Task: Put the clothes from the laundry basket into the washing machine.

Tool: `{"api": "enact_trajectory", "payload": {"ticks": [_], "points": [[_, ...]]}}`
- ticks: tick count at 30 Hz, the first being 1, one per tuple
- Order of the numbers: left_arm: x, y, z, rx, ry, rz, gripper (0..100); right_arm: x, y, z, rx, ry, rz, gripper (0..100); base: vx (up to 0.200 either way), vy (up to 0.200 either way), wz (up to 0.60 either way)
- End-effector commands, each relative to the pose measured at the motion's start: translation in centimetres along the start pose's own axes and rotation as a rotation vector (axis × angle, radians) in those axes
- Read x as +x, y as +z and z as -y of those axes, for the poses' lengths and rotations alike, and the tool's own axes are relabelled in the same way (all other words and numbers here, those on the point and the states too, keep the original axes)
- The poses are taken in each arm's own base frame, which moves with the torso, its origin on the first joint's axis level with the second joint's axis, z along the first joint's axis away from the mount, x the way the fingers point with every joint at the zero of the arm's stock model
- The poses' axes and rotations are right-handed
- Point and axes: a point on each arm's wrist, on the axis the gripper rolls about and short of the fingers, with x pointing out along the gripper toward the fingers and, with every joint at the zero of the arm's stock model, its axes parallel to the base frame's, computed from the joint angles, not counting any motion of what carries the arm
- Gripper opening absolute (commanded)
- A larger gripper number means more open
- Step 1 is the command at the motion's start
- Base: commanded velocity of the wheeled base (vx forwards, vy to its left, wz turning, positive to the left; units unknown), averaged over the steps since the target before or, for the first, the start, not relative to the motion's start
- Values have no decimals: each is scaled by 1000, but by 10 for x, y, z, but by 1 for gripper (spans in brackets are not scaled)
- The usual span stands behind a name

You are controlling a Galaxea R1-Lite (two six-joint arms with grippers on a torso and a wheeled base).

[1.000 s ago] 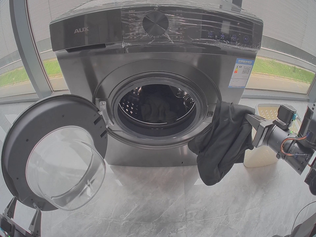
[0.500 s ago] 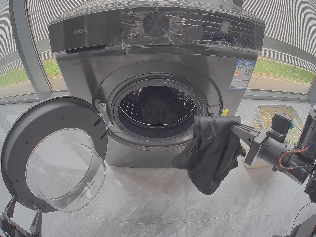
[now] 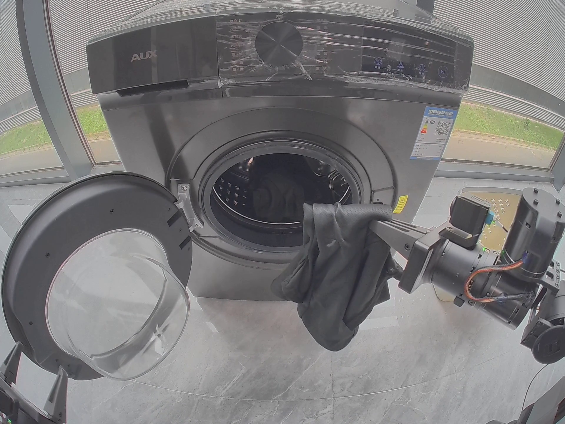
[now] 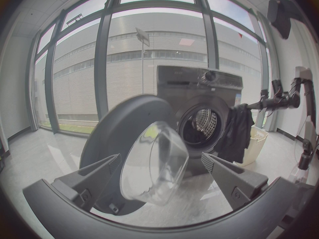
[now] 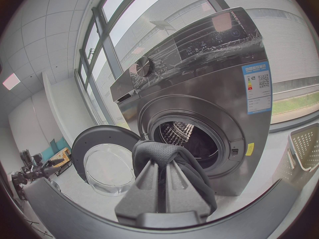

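My right gripper (image 3: 374, 226) is shut on a dark grey garment (image 3: 338, 269) that hangs down in front of the lower right rim of the washing machine's round opening (image 3: 281, 192). From the right wrist view the garment (image 5: 166, 155) drapes over the closed fingers, with the drum (image 5: 186, 140) just beyond. More dark clothing (image 3: 279, 192) lies inside the drum. The cream laundry basket (image 3: 500, 204) stands on the floor to the right of the machine, mostly behind my right arm. My left gripper (image 4: 159, 165) is open, low at the left near the door.
The washing machine's door (image 3: 97, 272) stands swung wide open to the left, its clear bowl (image 3: 115, 301) bulging outward. Glass walls with grey frames run behind the machine. Bare marble floor (image 3: 265, 348) lies in front.
My right arm has carried the garment leftward, from beside the basket to the right edge of the drum opening. The head view shifted slightly early on.
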Motion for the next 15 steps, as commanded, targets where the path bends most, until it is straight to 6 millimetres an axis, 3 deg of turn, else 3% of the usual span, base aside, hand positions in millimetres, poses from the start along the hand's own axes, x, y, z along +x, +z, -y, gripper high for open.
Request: {"api": "enact_trajectory", "payload": {"ticks": [1, 6, 15], "points": [[11, 51, 2, -4, -147, -13, 100, 21, -9, -5, 6, 25, 12, 0, 0, 0, 0], [51, 54, 5, -33, -327, -228, 100, 29, -12, -10, 7, 59, 27, 0, 0, 0, 0], [139, 51, 19, -32, -561, -364, 100, 30, -10, -12, 40, 99, 37, 0, 0, 0, 0]]}}
